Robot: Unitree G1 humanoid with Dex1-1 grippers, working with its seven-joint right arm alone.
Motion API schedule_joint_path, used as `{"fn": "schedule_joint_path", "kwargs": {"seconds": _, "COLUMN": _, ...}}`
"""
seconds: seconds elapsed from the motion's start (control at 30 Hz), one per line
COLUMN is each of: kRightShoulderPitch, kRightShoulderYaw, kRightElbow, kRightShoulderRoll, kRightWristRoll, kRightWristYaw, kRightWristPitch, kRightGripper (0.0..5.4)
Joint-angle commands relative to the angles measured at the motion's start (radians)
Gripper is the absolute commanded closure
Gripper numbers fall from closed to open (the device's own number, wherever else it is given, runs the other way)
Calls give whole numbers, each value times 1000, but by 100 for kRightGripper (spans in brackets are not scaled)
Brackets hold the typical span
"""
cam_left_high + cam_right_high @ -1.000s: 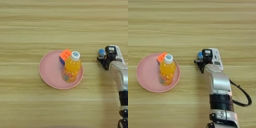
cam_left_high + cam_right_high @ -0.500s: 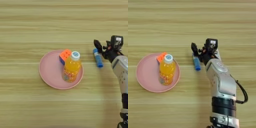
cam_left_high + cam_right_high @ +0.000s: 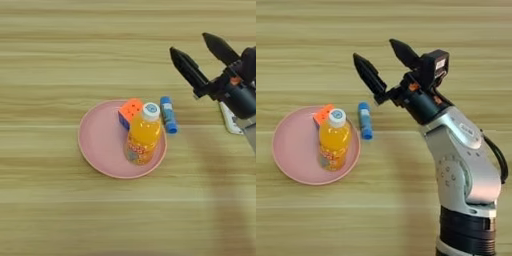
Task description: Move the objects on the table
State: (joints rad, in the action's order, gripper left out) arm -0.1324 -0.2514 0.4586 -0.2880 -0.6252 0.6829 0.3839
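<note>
You see the tabletop point(image 3: 60, 45) reaching the frame edges behind the objects and the right arm, light wood grain, horizontal plank stripes, darker bands toward the top, even soft light, faint shadows at right.

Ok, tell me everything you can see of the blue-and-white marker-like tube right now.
The blue-and-white marker-like tube is a short cylinder, blue at both ends with a white label band near its far end, plastic by the look. It lies flat on the wooden table, pointing away from the robot, just right of the pink round plate, at its rim. The open right gripper hangs apart from it.
</note>
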Motion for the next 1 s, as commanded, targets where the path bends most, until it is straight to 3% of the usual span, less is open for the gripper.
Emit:
{"fn": "schedule_joint_path", "kwargs": {"seconds": 0.03, "kRightShoulderPitch": 42, "kRightShoulderYaw": 20, "kRightElbow": 113, "kRightShoulderRoll": -78, "kRightWristRoll": -123, "kRightWristYaw": 123, "kRightWristPitch": 13, "kRightGripper": 4}}
{"fn": "schedule_joint_path", "kwargs": {"seconds": 0.17, "kRightShoulderPitch": 117, "kRightShoulderYaw": 66, "kRightElbow": 160, "kRightShoulderRoll": -140, "kRightWristRoll": -142, "kRightWristYaw": 230, "kRightWristPitch": 19, "kRightGripper": 4}}
{"fn": "schedule_joint_path", "kwargs": {"seconds": 0.33, "kRightShoulderPitch": 168, "kRightShoulderYaw": 137, "kRightElbow": 149, "kRightShoulderRoll": -183, "kRightWristRoll": -27, "kRightWristYaw": 289, "kRightWristPitch": -44, "kRightGripper": 4}}
{"fn": "schedule_joint_path", "kwargs": {"seconds": 0.7, "kRightShoulderPitch": 189, "kRightShoulderYaw": 238, "kRightElbow": 54, "kRightShoulderRoll": -185, "kRightWristRoll": 196, "kRightWristYaw": 285, "kRightWristPitch": -197, "kRightGripper": 4}}
{"fn": "schedule_joint_path", "kwargs": {"seconds": 1.0, "kRightShoulderPitch": 182, "kRightShoulderYaw": 259, "kRightElbow": 19, "kRightShoulderRoll": -178, "kRightWristRoll": 244, "kRightWristYaw": 271, "kRightWristPitch": -257, "kRightGripper": 4}}
